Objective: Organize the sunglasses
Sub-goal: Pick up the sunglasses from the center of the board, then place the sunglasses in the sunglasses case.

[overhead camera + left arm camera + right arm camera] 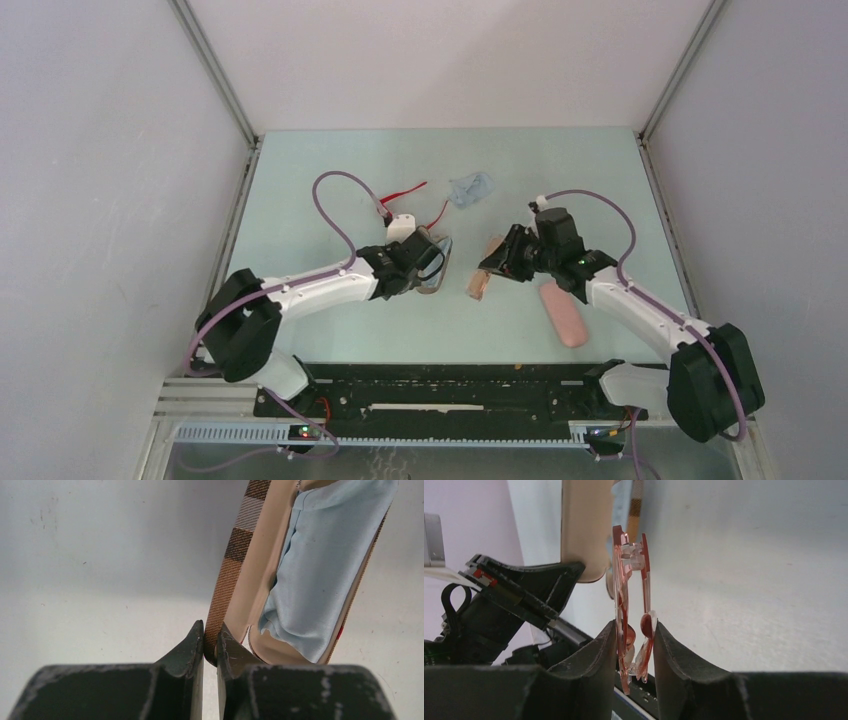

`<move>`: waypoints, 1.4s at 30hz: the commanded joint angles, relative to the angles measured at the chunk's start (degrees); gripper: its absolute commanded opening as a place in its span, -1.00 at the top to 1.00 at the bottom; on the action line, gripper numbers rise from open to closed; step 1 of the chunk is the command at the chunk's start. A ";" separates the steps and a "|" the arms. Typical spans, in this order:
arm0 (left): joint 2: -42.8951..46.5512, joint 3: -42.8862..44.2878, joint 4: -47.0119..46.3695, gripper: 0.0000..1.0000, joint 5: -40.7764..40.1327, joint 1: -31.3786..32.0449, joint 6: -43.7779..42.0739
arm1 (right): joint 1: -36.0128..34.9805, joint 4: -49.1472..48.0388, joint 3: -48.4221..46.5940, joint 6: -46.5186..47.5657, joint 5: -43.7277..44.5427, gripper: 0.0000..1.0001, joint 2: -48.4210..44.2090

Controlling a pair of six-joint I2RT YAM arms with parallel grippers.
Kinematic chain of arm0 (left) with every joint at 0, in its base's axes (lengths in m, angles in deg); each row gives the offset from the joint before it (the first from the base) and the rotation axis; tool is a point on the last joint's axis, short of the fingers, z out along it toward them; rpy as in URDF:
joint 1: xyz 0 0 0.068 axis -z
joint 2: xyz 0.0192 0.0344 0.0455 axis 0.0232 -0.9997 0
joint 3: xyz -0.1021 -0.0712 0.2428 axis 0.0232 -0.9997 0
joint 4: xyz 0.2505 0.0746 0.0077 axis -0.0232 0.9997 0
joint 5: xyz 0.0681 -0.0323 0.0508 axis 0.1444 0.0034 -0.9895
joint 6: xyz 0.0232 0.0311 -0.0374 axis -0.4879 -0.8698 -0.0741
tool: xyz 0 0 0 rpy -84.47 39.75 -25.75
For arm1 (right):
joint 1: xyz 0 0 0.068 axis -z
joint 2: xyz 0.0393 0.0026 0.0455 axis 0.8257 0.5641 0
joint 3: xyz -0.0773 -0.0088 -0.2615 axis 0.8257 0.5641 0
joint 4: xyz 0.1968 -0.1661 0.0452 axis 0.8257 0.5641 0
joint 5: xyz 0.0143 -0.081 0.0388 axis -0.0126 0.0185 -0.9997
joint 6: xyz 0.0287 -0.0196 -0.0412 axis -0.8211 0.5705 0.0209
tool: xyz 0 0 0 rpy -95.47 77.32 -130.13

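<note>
The left pincer [210, 631] pinched the plaid case [235, 555] rim; the right pincer [635, 628] pinched the orange sunglasses [630, 555] thinly, so they could slip beside the case.

No legible text, label, brand name, number or sign in any of the three views.
</note>
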 commanded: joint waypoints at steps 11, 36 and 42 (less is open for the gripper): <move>-3.04 3.06 -1.11 1.00 -7.91 2.78 3.94 | -7.77 -17.05 -8.65 -5.39 -9.11 0.24 17.94; -1.62 -0.48 -3.98 1.00 -6.62 3.68 2.77 | -8.41 -11.14 -20.22 -2.70 -5.32 0.19 35.65; -2.14 -0.35 -3.75 1.00 -6.68 3.70 2.68 | -8.13 -8.96 -20.21 -0.77 -4.44 0.19 35.92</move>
